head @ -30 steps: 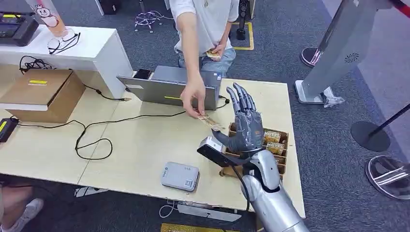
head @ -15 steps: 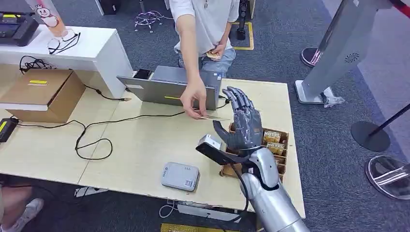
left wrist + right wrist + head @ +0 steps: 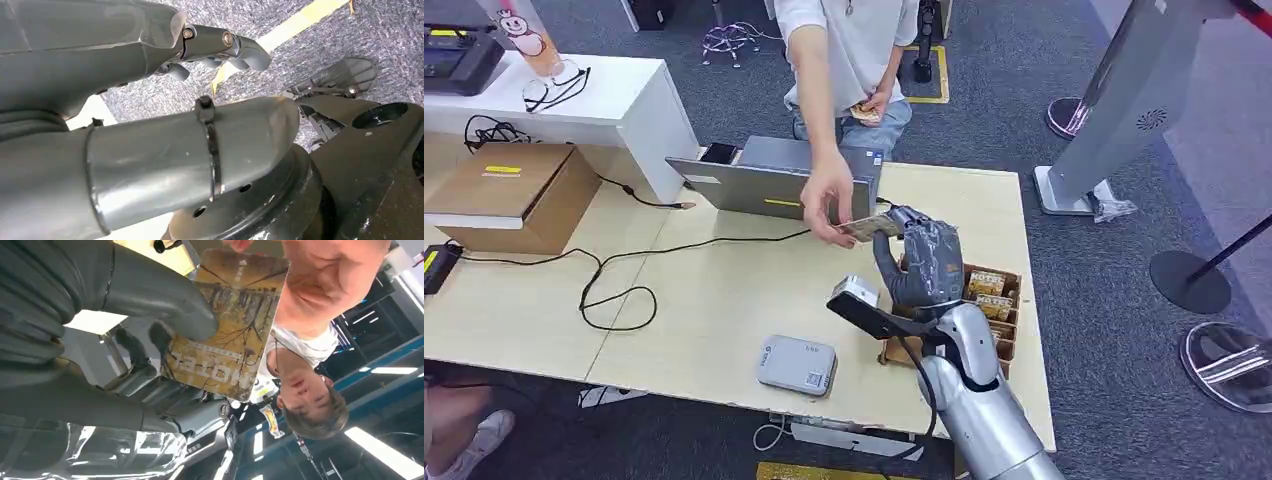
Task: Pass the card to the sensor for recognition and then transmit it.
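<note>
The right hand (image 3: 924,262) pinches the card (image 3: 227,325) that a person's hand (image 3: 827,205) also holds: handover step, and next it must reach the sensor (image 3: 797,365).

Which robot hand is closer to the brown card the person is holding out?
The right hand. Its thumb and fingers are closing on the card, which the person's hand also holds. The left hand hangs low by the carpet, away from the card.
</note>
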Action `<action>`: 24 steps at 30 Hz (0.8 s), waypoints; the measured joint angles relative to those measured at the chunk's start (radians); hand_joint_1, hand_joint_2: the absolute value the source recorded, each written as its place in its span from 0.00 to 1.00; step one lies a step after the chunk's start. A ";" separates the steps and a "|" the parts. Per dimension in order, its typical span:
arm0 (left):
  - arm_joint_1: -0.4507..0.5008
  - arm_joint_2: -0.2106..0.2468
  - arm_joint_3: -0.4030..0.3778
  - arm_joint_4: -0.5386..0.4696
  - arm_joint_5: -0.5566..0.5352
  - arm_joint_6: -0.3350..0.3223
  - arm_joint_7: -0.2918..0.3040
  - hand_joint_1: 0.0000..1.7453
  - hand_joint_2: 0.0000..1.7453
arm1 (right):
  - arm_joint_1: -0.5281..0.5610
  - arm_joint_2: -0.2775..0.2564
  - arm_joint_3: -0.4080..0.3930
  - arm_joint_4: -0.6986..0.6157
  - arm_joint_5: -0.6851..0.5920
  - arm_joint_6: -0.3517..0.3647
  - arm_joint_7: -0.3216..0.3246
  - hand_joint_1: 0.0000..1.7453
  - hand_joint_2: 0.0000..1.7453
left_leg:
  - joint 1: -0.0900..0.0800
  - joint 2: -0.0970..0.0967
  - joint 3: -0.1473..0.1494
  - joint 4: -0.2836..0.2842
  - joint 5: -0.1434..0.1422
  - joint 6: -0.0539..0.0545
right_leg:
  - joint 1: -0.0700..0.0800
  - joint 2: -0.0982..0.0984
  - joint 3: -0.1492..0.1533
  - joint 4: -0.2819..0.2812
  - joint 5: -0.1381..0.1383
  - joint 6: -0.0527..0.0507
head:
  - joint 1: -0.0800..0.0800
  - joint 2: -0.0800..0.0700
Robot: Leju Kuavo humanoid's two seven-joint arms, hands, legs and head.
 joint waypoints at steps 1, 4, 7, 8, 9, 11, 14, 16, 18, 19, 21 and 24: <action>0.000 0.000 0.000 0.000 0.000 0.000 0.000 0.00 0.00 | 0.000 0.000 0.000 0.000 0.000 -0.001 0.000 1.00 1.00 | 0.000 0.000 0.000 0.000 0.000 0.000 | 0.000 0.000 0.000 0.000 0.000 0.000 | 0.000 0.000; 0.000 0.000 -0.002 0.000 0.000 0.000 0.000 0.00 0.00 | 0.000 0.000 0.000 0.000 0.000 -0.002 -0.001 1.00 1.00 | 0.000 0.000 0.000 0.000 0.000 0.000 | 0.000 0.000 0.000 0.000 0.000 0.000 | 0.000 0.000; 0.000 0.000 -0.002 0.000 0.005 0.000 0.000 0.00 0.00 | 0.000 0.000 0.000 0.000 -0.001 -0.002 -0.002 1.00 1.00 | 0.000 0.000 0.000 0.000 0.000 0.000 | 0.000 0.000 0.000 0.000 0.000 0.000 | 0.000 0.000; 0.000 0.000 -0.002 0.000 0.008 0.000 0.001 0.00 0.00 | 0.000 0.000 0.000 0.000 -0.002 -0.001 -0.003 1.00 1.00 | 0.000 0.000 0.000 0.000 0.000 0.000 | 0.000 0.000 0.000 0.000 0.000 0.000 | 0.000 0.000; 0.000 0.000 -0.002 0.000 0.011 0.000 0.001 0.00 0.00 | 0.000 0.000 0.000 0.000 -0.004 0.000 -0.005 1.00 1.00 | 0.000 0.000 0.000 0.000 0.000 0.000 | 0.000 0.000 0.000 0.000 0.000 0.000 | 0.000 0.000; 0.001 0.000 -0.002 0.000 0.012 0.001 0.001 0.00 0.00 | 0.000 0.000 0.001 0.000 -0.014 0.002 -0.010 1.00 1.00 | 0.000 0.000 0.000 0.000 0.000 0.000 | 0.000 0.000 0.000 0.000 0.000 0.000 | 0.000 0.000; 0.002 0.000 -0.002 0.000 0.015 0.001 0.000 0.00 0.00 | 0.000 0.000 0.002 0.000 -0.016 0.005 -0.011 1.00 1.00 | 0.000 0.000 0.000 0.000 0.000 0.000 | 0.000 0.000 0.000 0.000 0.000 0.000 | 0.000 0.000; 0.003 0.000 -0.002 0.000 0.018 0.001 -0.002 0.00 0.00 | 0.000 0.000 0.002 0.000 -0.021 0.011 -0.014 1.00 1.00 | 0.000 0.000 0.000 0.000 0.000 0.000 | 0.000 0.000 0.000 0.000 0.000 0.000 | 0.000 0.000; 0.003 0.000 -0.002 0.000 0.021 0.001 -0.004 0.00 0.00 | 0.000 0.000 0.004 0.000 -0.039 0.023 -0.021 1.00 1.00 | 0.000 0.000 0.000 0.000 0.000 0.000 | 0.000 0.000 0.000 0.000 0.000 0.000 | 0.000 0.000; 0.004 0.000 -0.002 0.000 0.023 0.001 -0.005 0.00 0.00 | 0.001 0.000 0.005 -0.001 -0.057 0.037 -0.027 1.00 1.00 | 0.000 0.000 0.000 0.000 0.000 0.000 | 0.000 0.000 0.000 0.000 0.000 0.000 | 0.000 0.000; 0.006 0.000 -0.002 0.000 0.026 0.000 -0.005 0.00 0.00 | 0.005 0.000 0.006 -0.011 -0.096 0.069 -0.040 1.00 1.00 | 0.000 0.000 0.000 0.000 0.000 0.000 | 0.000 0.000 0.000 0.000 0.000 0.000 | 0.000 0.000; 0.008 0.000 -0.002 0.000 0.029 -0.001 -0.005 0.00 0.00 | 0.021 0.000 0.011 -0.038 -0.156 0.138 -0.058 1.00 1.00 | 0.000 0.000 0.000 0.000 0.000 0.000 | 0.000 0.000 0.000 0.000 0.000 0.000 | 0.000 0.000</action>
